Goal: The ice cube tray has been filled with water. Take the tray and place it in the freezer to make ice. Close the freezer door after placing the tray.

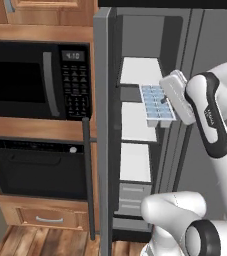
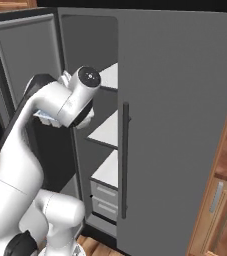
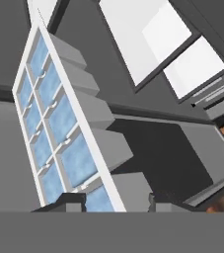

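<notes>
Wooden cabinetry frames your kitchen at left, where the black microwave (image 1: pixel 37 80) display reads 4:10. Centre frame, the tall grey steel freezer (image 1: pixel 135 150) stands with its freezer door (image 1: pixel 103 130) open. Your gripper (image 1: pixel 166 103) is clamped on the small white ice cube tray (image 1: pixel 156 102), blue water (image 3: pixel 76 160) in its cells, held before the white shelves (image 1: pixel 135 122).
</notes>
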